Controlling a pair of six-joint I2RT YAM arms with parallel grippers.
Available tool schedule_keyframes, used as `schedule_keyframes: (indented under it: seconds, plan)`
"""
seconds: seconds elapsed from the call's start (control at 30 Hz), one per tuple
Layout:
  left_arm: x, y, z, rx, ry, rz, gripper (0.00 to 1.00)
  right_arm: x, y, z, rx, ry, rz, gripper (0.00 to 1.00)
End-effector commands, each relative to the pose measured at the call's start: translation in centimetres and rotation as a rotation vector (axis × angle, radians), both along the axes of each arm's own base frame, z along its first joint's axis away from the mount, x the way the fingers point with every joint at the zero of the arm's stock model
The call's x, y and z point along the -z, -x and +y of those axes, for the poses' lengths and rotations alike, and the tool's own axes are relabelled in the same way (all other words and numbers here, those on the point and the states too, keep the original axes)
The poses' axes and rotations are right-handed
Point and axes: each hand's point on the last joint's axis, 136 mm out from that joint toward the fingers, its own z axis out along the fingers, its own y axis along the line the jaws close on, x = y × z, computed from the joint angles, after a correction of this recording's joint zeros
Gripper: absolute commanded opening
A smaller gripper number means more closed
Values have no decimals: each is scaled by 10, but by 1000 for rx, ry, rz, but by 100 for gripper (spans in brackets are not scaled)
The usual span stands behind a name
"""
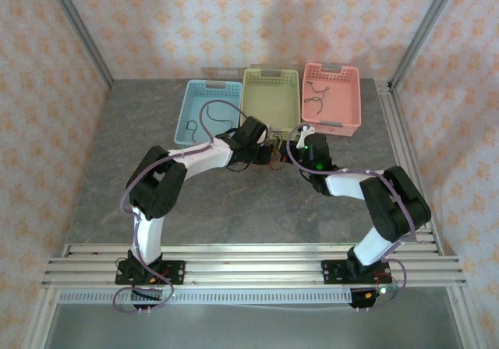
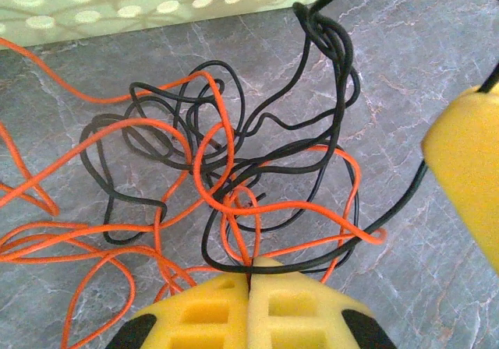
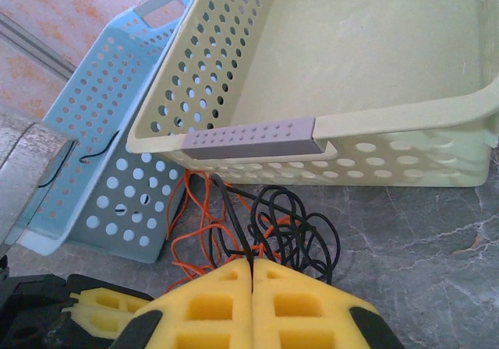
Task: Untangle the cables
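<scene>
Left tool (image 2: 249,275): the yellow foam pads are pressed flat together, with orange and black strands running into the seam, so it grips the tangle at its near edge.
Right tool (image 3: 252,269): its pads are closed tight too, with a black strand pinched in the seam and rising out of it.
Cables (image 2: 234,201): thin black and orange wires lie in one loose knot on the counter, between the two tools and right in front of both. The loops cross many times, and orange strands trail off to the left.
Tool spacing: the two are close, and the right tool's pad sits just beside the knot.
Pale green perforated plastic basket (image 3: 390,142): its front wall stands just beyond the knot, near the farthest loops.
Light blue perforated basket (image 3: 117,185): it sits beside the green one on the left, and a black wire shows through its holes.
Pink basket (image 1: 335,119): it sits on the green one's right, well apart from the knot.
Grey marbled counter (image 2: 405,302): bare stone spreads from the knot back to the arm bases.
Edges: metal rails (image 1: 405,154) run along the right side and the near edge.
</scene>
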Motion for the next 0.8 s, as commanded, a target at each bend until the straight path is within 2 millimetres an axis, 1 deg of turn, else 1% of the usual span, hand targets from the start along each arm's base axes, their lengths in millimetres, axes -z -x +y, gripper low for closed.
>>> schedule_keyframes:
  seconds: [0.0,0.17,0.43,0.67,0.77]
  plan:
    - [-12,1,6,-19,-16,-36,0,-15,-4,0,15,-7,-46,0]
    - [-11,0,11,-40,-36,-38,0,-20,-4,-13,79,14,-83,0]
    - [-7,-2,17,-70,-64,-30,0,-19,-4,-43,220,80,-102,0]
    - [-6,-4,24,-97,-78,-27,0,-16,-5,-61,304,121,-89,0]
    - [-5,-6,31,-125,-93,-25,0,-16,-4,-66,328,123,-90,0]
